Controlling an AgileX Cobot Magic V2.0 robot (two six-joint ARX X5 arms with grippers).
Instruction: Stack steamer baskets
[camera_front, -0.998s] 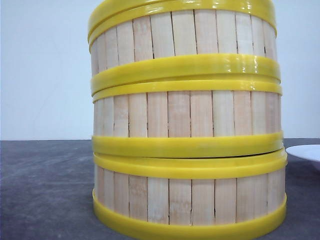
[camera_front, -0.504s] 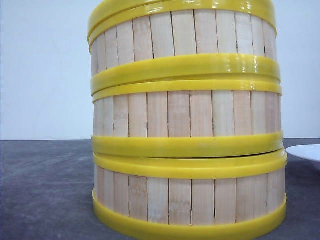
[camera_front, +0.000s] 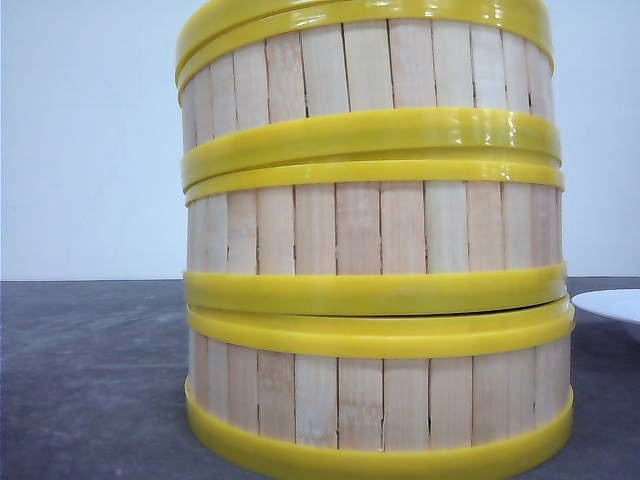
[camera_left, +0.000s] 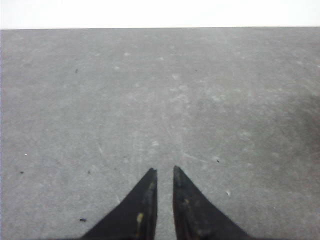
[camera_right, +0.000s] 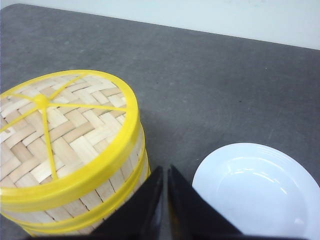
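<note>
From my front camera the steamer baskets (camera_front: 375, 250) fill nearly the whole view: I count 3 tiers of pale vertical slats, each bounded by glossy yellow rims, standing 1 on top of another on the dark grey table (camera_front: 90, 380). The stack runs out of the top of the view, so I cannot say how it ends from here. The rims sit close on each other, with a thin dark seam between the bottom tier and the one above it. At the right edge, beside the bottom of the stack but apart from it, I see a sliver of the white plate (camera_front: 610, 303). Behind everything is a plain pale wall (camera_front: 90, 140).

On my right wrist camera the right gripper (camera_right: 165, 172) has its 2 dark fingers drawn nearly together, only a thin slit between the tips, with nothing between them. It hangs above the table between the stack and the plate. There I can see the top of the stack (camera_right: 60, 140): a woven bamboo lid with thin yellow spokes meeting at a hub, ringed in yellow. The plate (camera_right: 255, 190) lies bare on the table, near the stack and not touching it.

On my left wrist camera the left gripper (camera_left: 165, 172) is likewise closed to a narrow gap and empty, over bare grey tabletop.
</note>
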